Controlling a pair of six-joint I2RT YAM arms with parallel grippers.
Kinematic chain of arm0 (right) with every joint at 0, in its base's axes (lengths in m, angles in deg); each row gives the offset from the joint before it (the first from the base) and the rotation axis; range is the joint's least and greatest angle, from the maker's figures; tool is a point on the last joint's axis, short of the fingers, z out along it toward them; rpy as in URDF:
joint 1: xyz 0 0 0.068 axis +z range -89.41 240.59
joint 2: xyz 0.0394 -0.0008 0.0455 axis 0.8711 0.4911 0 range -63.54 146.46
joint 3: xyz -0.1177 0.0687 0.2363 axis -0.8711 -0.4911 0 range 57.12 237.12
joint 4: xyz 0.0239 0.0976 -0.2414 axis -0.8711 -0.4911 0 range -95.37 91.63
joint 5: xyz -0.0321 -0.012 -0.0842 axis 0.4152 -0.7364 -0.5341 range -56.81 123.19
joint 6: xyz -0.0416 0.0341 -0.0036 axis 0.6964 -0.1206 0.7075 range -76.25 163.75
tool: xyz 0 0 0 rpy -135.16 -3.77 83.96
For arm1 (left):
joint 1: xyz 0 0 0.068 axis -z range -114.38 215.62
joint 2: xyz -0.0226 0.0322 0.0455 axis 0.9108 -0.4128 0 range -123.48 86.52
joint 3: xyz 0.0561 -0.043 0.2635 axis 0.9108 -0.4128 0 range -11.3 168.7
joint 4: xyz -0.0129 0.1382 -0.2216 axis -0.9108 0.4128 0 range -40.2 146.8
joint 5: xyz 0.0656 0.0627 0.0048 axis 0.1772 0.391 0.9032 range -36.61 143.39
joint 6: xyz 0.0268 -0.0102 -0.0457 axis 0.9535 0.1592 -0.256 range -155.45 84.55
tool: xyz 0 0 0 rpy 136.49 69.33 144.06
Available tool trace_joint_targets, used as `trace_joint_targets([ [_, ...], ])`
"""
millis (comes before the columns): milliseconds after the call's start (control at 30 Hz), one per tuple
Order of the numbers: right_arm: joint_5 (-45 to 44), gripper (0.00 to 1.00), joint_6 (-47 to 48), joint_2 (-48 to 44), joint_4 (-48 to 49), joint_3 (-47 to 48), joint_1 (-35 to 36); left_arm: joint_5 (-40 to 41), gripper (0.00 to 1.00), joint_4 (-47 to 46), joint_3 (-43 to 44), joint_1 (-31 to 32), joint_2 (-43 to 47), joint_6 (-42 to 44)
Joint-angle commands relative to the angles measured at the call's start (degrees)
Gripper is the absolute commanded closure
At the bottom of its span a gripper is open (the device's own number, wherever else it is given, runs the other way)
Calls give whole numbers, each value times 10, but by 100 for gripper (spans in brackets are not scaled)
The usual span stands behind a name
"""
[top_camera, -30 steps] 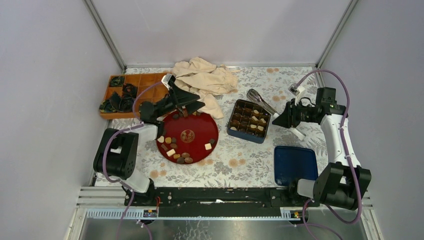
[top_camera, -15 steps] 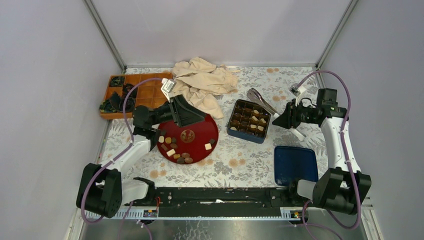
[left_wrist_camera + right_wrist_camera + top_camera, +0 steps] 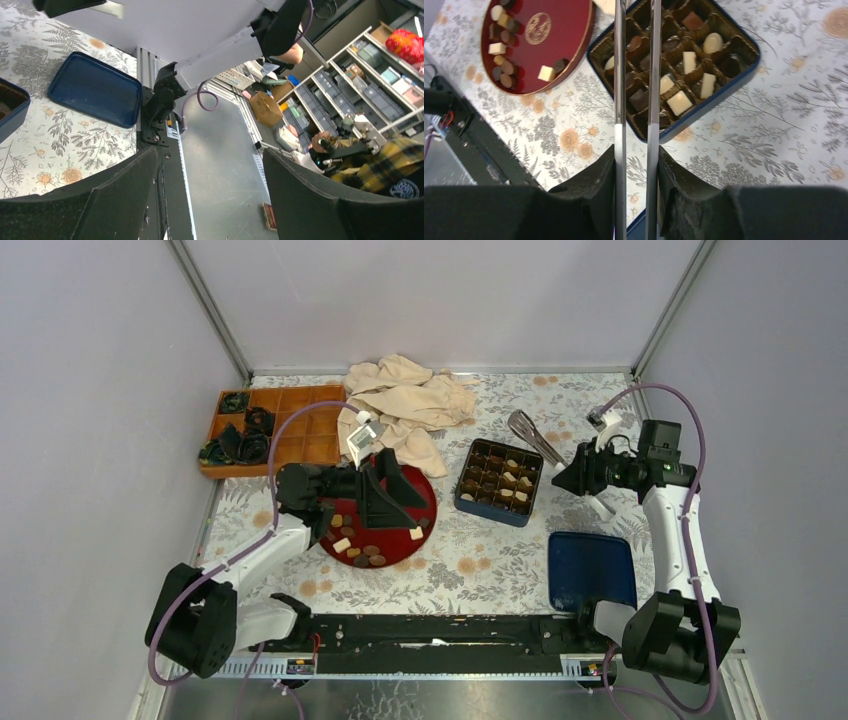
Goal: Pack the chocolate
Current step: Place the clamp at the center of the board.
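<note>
Landmark: red plate (image 3: 566, 35) on the table (image 3: 480, 560).

Chocolate (image 3: 497, 48) is split across two spots. A loose cluster of dark, tan and cream pieces sits on the plate's near-left rim area, with one cream square and a dark piece on its near-right edge. The rest sits in cells of the dark blue box (image 3: 492, 512) just right of the plate, several of them cream.

Left gripper (image 3: 400, 495) is over the far-right half of the plate with its jaws spread wide and nothing between them. Its wrist cam looks out sideways past the table edge. It is not touching the plate.

Right gripper (image 3: 578, 475) is well right of the plate, past the box, and partly closed on the handle end of metal tongs (image 3: 528, 432). Both tong arms run between its fingers, parallel with a gap between them. In the wrist view they pass over the box's plate-side cells, tips out of frame. From the top cam, the tong head sits by the box's far-right corner.

Other items:
- Blue lid (image 3: 592, 570), flat, well right of the plate toward the near edge.
- Beige cloth (image 3: 410, 400), crumpled, just behind the plate.
- Orange divided tray (image 3: 300, 425), behind-left of the plate, with dark items in its left cells.
</note>
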Motion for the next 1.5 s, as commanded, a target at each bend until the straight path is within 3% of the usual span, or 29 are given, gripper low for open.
trace_joint_targets([
  [0, -37, 64, -44, -23, 59, -8, -15, -41, 15, -127, 5, 6, -6, -44],
  [133, -68, 64, -68, -27, 87, -18, -27, -44, 15, -87, 6, 6, -1, -1],
  [200, -89, 64, -83, -29, 103, -25, -32, -36, 16, 22, 12, 4, 16, 78],
  [233, -102, 64, -93, -29, 112, -28, -36, -20, 16, 123, 24, 2, 33, 160],
  [267, -116, 64, -102, -29, 119, -31, -39, 21, 15, 297, 48, 1, 54, 285],
  [333, -145, 63, -117, -28, 137, -38, -43, 190, 9, 646, 120, 17, 85, 566],
  [367, -158, 63, -125, -27, 145, -42, -43, 275, 8, 720, 136, 25, 91, 622],
  [433, -181, 63, -139, -23, 158, -48, -45, 378, 8, 779, 144, 26, 95, 655],
  [867, -304, 62, -214, 22, 225, -74, -45, 462, 9, 796, 100, 26, 129, 652],
  [1200, -314, 62, -196, 86, 221, -68, -45, 490, 9, 802, 98, 23, 132, 641],
  [1467, -386, 60, -170, 153, 252, -60, -45, 486, 9, 801, 99, 17, 129, 636],
])
